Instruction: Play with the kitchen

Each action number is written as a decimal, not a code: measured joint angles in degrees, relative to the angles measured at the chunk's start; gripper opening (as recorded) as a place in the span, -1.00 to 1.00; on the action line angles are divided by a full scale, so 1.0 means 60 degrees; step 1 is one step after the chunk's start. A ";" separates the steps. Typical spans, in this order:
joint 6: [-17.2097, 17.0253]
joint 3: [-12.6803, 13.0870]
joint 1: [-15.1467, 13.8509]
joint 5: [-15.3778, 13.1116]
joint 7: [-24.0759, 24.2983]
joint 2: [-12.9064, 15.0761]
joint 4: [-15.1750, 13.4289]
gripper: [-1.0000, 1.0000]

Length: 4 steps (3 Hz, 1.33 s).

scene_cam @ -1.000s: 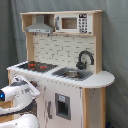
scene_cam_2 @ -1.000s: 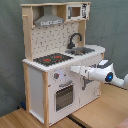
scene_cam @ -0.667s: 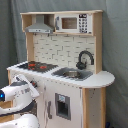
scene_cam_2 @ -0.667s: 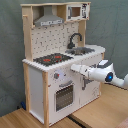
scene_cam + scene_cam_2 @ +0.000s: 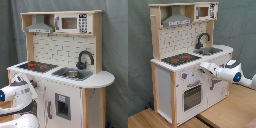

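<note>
The tall pale-wood and white toy kitchen (image 5: 183, 65) stands on the wooden table (image 5: 223, 119), and the gripper (image 5: 203, 66), its opening not discernible, is best turned in place at the kitchen's front panel beside the windowed oven door (image 5: 192, 95).

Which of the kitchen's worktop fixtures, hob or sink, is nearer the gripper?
The hob: in the second exterior view the gripper reaches the kitchen front just below its corner, while the sink with the black tap sits farther back.
</note>
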 joint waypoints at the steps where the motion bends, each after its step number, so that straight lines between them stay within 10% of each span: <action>1: 0.0000 -0.0001 0.0011 0.0044 0.1063 0.0000 0.0000 -1.00; 3: 0.0000 -0.0002 0.0035 0.0084 0.2371 0.0024 0.0000 -1.00; 4: 0.0000 0.0001 0.0041 0.0084 0.2374 0.0024 0.0000 1.00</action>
